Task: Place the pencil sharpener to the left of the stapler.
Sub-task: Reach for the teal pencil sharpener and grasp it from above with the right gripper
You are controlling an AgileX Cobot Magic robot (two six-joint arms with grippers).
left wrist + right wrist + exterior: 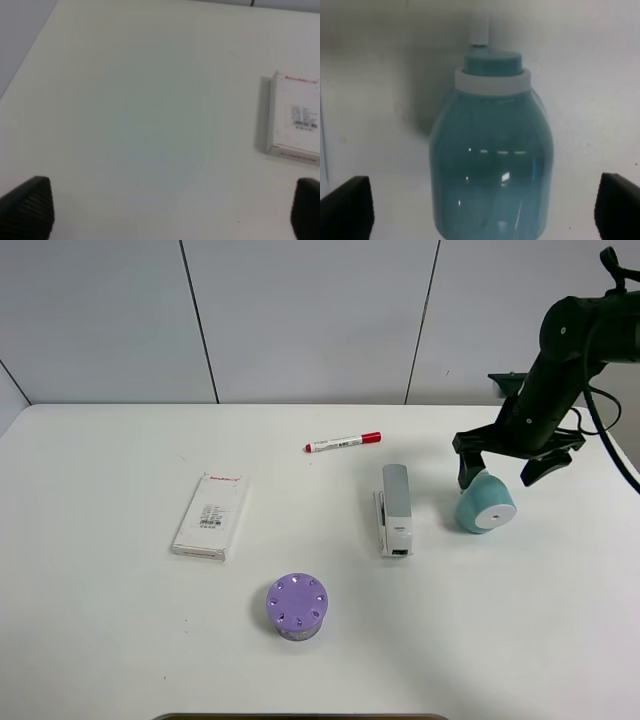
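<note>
Currently the bench carries the stapler at centre frame, with the pencil sharpener on its side just right of it. Right tool stands apart, straddling the sharpener, not clamped; left tool also apart. Judged light, rigid, smooth plastic, prone to rolling: grip across the wide teal barrel.

On the white bench, the pencil sharpener lies on its side just right of the stapler, its white face toward the camera. The right gripper hovers at its far end, jaws spread wide. A red-capped marker, a flat white box and a purple cylinder lie further left.
</note>
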